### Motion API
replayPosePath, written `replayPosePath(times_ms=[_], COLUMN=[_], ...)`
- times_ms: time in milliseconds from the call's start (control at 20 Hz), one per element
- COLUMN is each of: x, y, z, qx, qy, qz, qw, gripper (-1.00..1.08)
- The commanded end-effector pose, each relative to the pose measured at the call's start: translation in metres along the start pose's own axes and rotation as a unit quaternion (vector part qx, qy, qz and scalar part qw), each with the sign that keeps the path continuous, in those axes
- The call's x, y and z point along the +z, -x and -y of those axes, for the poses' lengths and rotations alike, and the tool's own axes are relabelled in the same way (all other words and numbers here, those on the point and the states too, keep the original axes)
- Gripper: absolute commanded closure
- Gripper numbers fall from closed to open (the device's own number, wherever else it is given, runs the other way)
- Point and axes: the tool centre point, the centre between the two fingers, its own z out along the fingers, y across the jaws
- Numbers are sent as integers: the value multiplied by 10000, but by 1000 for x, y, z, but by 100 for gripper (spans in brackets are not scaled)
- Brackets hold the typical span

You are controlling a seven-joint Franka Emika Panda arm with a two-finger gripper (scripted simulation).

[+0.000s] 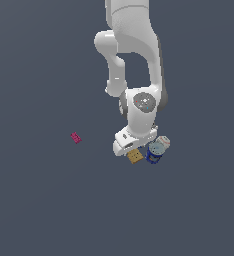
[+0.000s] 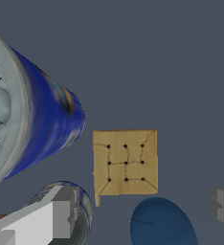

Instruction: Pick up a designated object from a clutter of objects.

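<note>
The designated object, a flat tan square block (image 2: 125, 162) with a grid of dark dots, lies on the floor, and in the exterior view the tan block (image 1: 134, 157) shows just below the hand. My gripper (image 2: 133, 213) is open above the clutter of objects, its grey fingers (image 2: 42, 220) spread wide. The block sits apart from both fingers, untouched. A blue ball (image 2: 162, 222) lies between the fingers, next to the block. One finger overlaps a silver-sided can (image 2: 85, 208).
A tall blue can (image 2: 47, 124) stands close beside the block; in the exterior view the blue can (image 1: 153, 153) has a white ball (image 1: 162, 142) behind it. A small pink flat piece (image 1: 76, 137) lies alone toward the exterior view's left.
</note>
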Motion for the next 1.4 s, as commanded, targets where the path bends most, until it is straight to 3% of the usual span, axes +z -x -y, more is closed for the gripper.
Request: replayPosePath(times_ms=[0, 450, 1200, 1250, 1350], x=[8, 15, 62, 62, 62], y=[-1, 0, 0, 0, 0], z=[5, 7, 8, 8, 8], qx=[-95, -131, -146, -146, -146], qy=[-8, -15, -14, -14, -14], qz=[-17, -16, -22, -22, -22], qw=[10000, 9999, 9999, 9999, 9999], gripper=[-92, -92, -92, 108, 108])
